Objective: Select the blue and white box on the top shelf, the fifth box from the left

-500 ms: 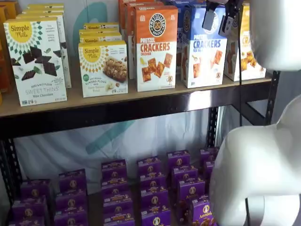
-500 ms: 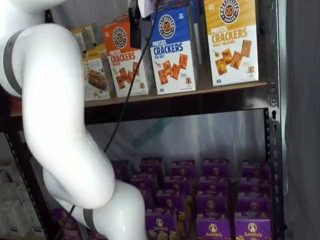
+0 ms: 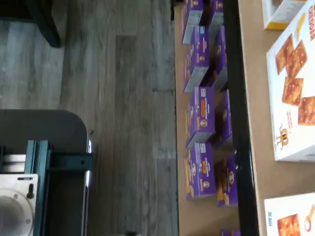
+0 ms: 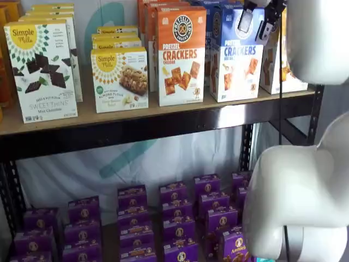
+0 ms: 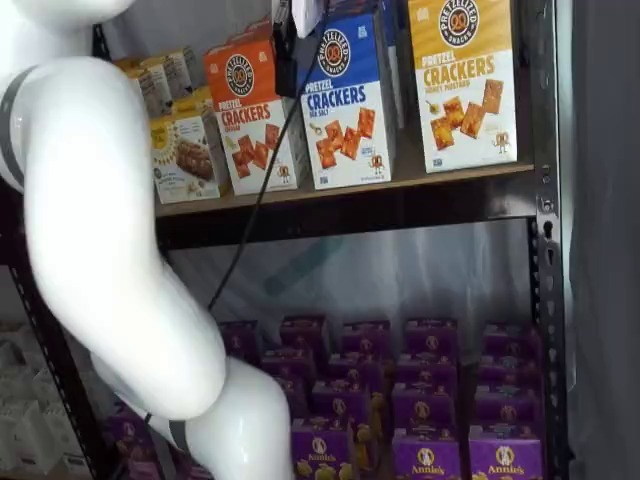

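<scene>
The blue and white box (image 4: 235, 60) (image 5: 348, 100) stands upright on the top shelf (image 4: 163, 112) (image 5: 450, 175), between an orange-and-white cheddar box (image 4: 181, 54) and a yellow-and-white cracker box (image 5: 463, 80). My gripper (image 4: 256, 22) hangs from the top edge in front of this box's blue upper part, open, with a plain gap between its two black fingers and nothing in them. In a shelf view only one finger (image 5: 285, 50) shows, beside the box's upper left edge. The wrist view catches the white foot of the blue and white box (image 3: 290, 216) on the board.
Simple Mills boxes (image 4: 41, 68) fill the shelf's left part. Several small purple boxes (image 4: 174, 218) (image 3: 199, 118) sit on the lower level. My white arm (image 4: 305, 185) (image 5: 100, 220) stands between cameras and shelves. A black upright (image 5: 545, 250) bounds the right end.
The gripper has shifted slightly sideways, closer in front of the blue and white box. The arm's big white links have moved with it. The fingers stay open.
</scene>
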`<state>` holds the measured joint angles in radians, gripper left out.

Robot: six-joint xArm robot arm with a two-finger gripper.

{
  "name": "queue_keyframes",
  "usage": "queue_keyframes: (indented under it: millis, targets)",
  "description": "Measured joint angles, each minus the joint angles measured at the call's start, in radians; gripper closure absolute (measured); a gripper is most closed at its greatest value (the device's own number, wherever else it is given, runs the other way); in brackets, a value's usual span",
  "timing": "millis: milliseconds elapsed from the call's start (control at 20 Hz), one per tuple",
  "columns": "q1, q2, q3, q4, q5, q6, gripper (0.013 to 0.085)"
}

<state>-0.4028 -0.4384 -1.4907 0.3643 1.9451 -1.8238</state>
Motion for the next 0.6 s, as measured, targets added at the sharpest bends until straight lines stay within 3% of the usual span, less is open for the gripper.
queue_keyframes:
  millis: [400, 600]
  targets:
    - [-0.072, 0.066, -0.118, 0.130, 0.067, 0.014, 0.0130]
    - [-0.103, 0.046, -0.109, 0.215, 0.007, 0.033, 0.0130]
